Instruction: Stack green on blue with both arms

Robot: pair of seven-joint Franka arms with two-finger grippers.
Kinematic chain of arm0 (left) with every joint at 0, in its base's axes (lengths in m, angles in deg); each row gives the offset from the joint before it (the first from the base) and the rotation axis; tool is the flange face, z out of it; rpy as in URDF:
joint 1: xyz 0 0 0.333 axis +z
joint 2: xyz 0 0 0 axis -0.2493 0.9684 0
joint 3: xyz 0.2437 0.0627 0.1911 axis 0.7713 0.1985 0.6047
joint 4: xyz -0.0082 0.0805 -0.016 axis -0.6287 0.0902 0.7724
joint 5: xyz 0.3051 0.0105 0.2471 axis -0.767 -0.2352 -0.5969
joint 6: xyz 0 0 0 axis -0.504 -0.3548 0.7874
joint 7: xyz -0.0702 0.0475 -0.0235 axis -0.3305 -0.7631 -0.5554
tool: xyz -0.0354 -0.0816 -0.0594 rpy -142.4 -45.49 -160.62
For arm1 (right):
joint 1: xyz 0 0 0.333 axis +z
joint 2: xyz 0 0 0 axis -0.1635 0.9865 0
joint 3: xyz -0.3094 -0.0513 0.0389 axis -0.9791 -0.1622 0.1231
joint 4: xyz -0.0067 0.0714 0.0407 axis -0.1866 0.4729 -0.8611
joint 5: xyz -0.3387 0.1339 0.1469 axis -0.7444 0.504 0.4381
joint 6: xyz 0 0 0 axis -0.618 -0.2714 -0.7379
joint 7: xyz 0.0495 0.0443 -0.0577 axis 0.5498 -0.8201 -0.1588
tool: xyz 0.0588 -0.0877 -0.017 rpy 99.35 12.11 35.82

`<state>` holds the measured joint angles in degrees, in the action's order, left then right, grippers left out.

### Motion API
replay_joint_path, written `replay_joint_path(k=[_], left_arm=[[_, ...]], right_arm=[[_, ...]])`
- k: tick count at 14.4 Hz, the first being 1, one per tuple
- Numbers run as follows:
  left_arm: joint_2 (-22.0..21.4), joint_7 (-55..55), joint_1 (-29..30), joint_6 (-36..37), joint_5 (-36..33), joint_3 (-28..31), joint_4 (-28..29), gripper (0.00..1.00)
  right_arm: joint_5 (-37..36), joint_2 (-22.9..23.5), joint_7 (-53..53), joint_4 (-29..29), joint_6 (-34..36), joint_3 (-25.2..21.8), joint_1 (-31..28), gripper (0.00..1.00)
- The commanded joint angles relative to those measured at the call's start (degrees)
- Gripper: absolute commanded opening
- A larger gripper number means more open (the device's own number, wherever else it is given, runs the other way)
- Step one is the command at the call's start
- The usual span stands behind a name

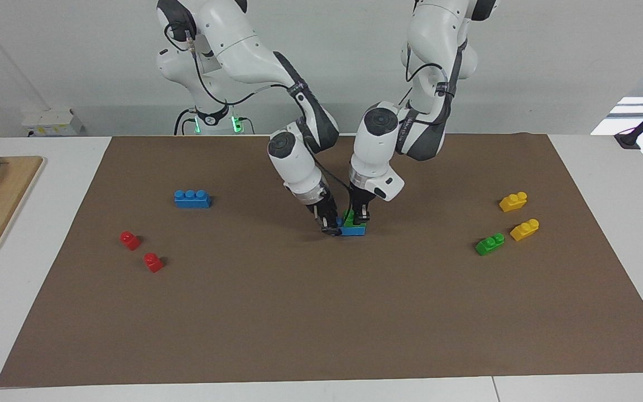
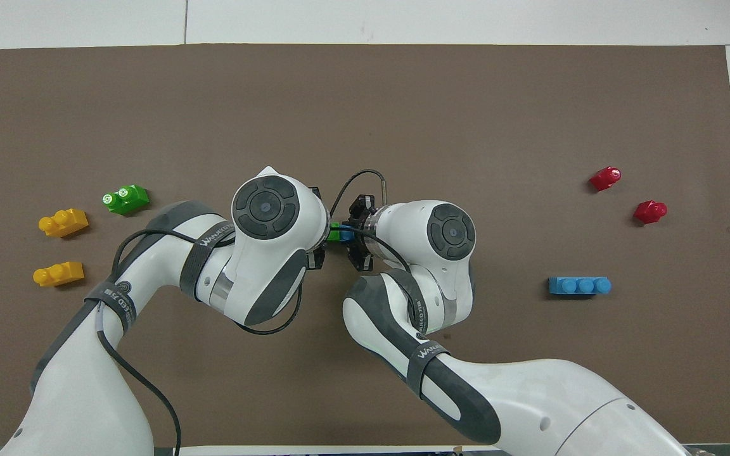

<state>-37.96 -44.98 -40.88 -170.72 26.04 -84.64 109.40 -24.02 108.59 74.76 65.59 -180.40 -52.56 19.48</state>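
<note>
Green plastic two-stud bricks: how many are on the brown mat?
2. One green plastic two-stud brick sits on the blue brick mid-mat; the other lies beside the yellow bricks. None seems hidden.

Bright, even light from above, with soft short shadows under the bricks and sharp focus throughout.

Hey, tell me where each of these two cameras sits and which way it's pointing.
Facing view: high across the table, looking at the robots; both arms show from the picture's top edge down to the left end effector and right end effector.
Overhead view: above the robots' end, looking steeply down; both arms enter from the bottom.
Shared: green brick on the blue brick, brown mat, spare bricks.
</note>
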Motion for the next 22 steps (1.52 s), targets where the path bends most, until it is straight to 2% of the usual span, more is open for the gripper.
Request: replay_joint_path(k=[1, 6, 7, 8, 9, 11, 13, 16, 18, 22], left_arm=[[0.9, 0.2, 0.0, -1.3, -1.1, 0.7, 2.4, 1.0], [-0.3, 1.0, 1.6, 1.8, -1.1, 1.2, -0.7, 1.0], [-0.8, 1.7, 2.9, 2.8, -1.1, 1.2, -1.3, 1.0], [-1.6, 3.1, 3.3, 3.8, -1.1, 1.2, -1.8, 1.0], [-2.5, 5.2, 3.8, 5.4, -1.1, 1.2, -2.1, 1.0], [-5.1, 12.6, 6.3, 8.8, -1.1, 1.1, -2.1, 1.0], [-8.0, 20.6, 10.0, 12.3, -0.9, 1.0, -2.0, 1.0], [-10.4, 31.2, 13.9, 16.7, -0.7, 1.0, -2.2, 1.0], [-11.9, 42.3, 15.2, 20.3, -0.7, 1.3, -2.1, 1.0], [-16.0, 64.7, 21.9, 24.9, -0.6, 1.2, -2.0, 1.0]], right_arm=[[0.1, 0.7, -1.0, 1.1, -1.2, -0.3, -1.5, 0.0], [0.3, 0.7, -0.8, 0.8, -0.6, -0.3, -2.5, 0.0], [0.5, 0.8, -0.7, 0.7, -0.6, -0.3, -2.7, 0.12], [0.7, 0.8, -0.6, 0.6, -0.5, -0.2, -2.7, 0.43], [0.7, 0.8, -0.6, 0.5, -0.6, -0.3, -2.6, 0.78], [0.9, 0.8, -0.3, 0.4, -0.5, -0.2, -2.6, 0.93], [0.9, 0.8, -0.3, 0.4, -0.3, -0.3, -2.7, 0.98], [0.9, 0.7, -0.4, -0.4, 1.4, -0.3, -3.0, 0.99], [0.8, 0.3, -0.6, -1.6, 3.6, -0.3, -4.6, 1.0], [0.2, -2.5, -1.6, -7.2, 15.3, -0.3, -11.8, 1.0]])
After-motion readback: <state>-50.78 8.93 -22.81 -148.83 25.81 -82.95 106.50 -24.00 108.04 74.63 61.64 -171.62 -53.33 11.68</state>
